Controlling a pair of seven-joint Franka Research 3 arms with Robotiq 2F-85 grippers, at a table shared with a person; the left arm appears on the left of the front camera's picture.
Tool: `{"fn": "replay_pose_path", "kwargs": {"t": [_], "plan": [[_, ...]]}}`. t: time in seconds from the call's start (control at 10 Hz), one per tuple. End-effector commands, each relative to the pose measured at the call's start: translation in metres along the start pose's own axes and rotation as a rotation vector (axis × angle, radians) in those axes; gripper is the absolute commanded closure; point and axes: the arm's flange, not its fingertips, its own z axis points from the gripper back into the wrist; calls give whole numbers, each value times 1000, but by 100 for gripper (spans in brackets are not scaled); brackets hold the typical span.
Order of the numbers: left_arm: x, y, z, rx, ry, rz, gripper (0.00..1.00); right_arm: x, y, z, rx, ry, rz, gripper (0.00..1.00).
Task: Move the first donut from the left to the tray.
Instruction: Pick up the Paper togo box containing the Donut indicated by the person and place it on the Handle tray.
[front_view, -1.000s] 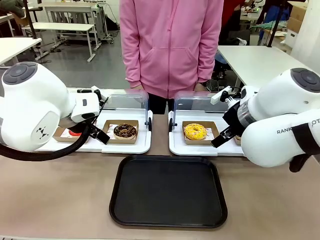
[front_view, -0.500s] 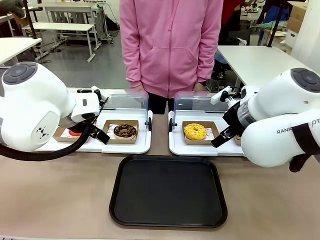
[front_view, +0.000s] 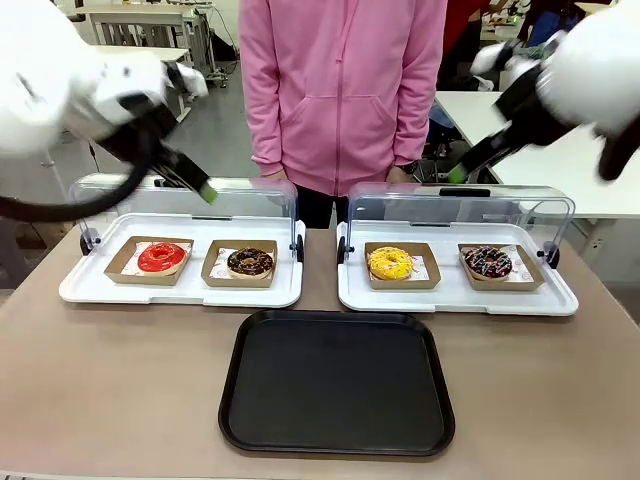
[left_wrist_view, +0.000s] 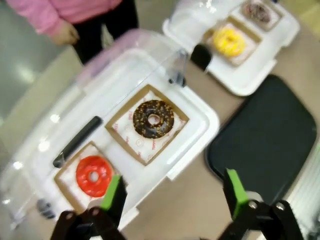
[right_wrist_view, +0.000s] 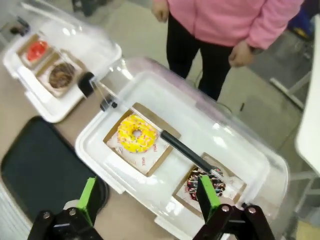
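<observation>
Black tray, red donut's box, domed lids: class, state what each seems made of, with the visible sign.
Black tray: likely plastic, matte with soft sheen, moulded rounded rim. Box under the red donut: apparently brown cardboard, dull, low folded walls. Domed lids: probably clear plastic; background shows through.

The left arm (front_view: 60, 90) and the right arm (front_view: 600, 50) look smeared, both cut by the top edge. In the left wrist view the tray (left_wrist_view: 265, 135) is blurred.

table (front_view: 100, 380) | black tray (front_view: 337, 385) centre | left white tray (front_view: 180, 297), right white tray (front_view: 455, 301) behind it
</observation>
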Motion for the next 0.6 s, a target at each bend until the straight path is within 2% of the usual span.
{"fn": "replay_pose_path", "kwargs": {"t": [0.0,0.2,0.5], "plan": [[-16,51,25,-182,37,-98,0,-38,-73,26,145,-43,35,0],[-52,91,62,-279,-3,-208,0,-80,-120,41,232,-130,67,0],[-105,130,96,-291,-136,-309,0,-130,-137,55,293,-270,182,0]]}}
